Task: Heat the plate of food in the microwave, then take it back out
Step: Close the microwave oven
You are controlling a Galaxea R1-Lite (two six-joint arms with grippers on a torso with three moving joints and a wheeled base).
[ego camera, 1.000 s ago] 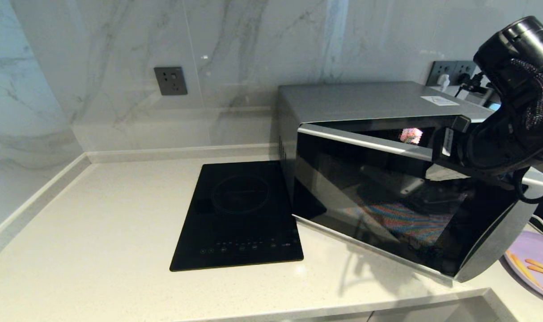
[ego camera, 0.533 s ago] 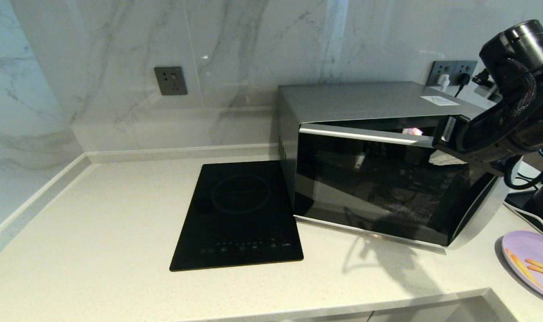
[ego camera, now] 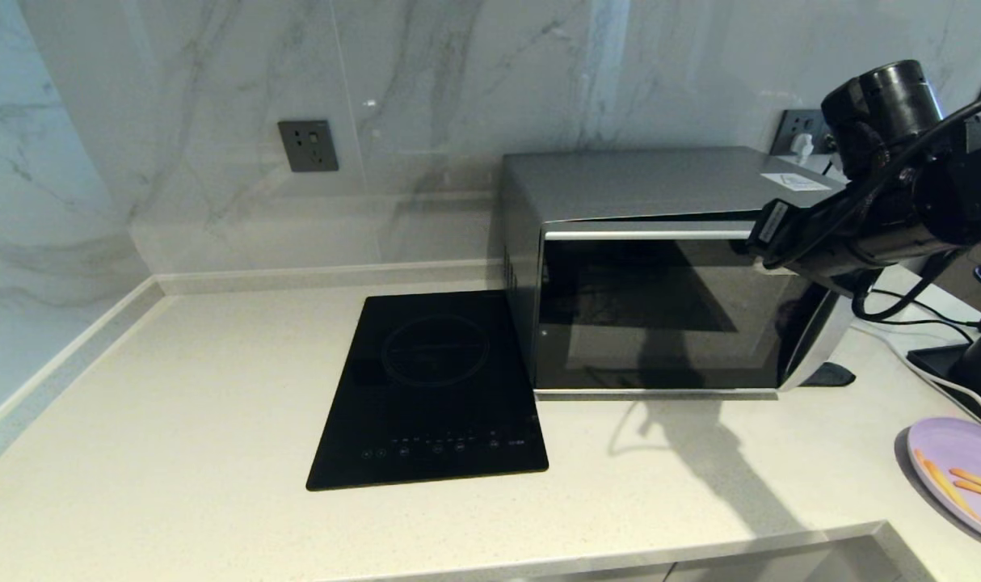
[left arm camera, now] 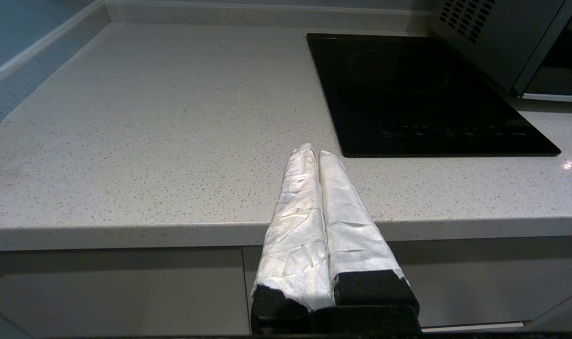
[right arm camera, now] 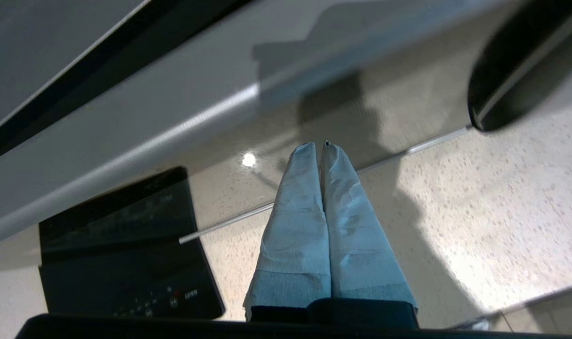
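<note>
Plate of food (ego camera: pixel 955 473) sits on the counter right of the microwave (ego camera: pixel 660 267), not inside. Left gripper (left arm camera: pixel 314 153) parked at the counter edge, fingers pressed together. Door, ajar 1 s ago, is still slightly ajar; right gripper (right arm camera: pixel 320 147), fingers together, is pushing it shut empty.
</note>
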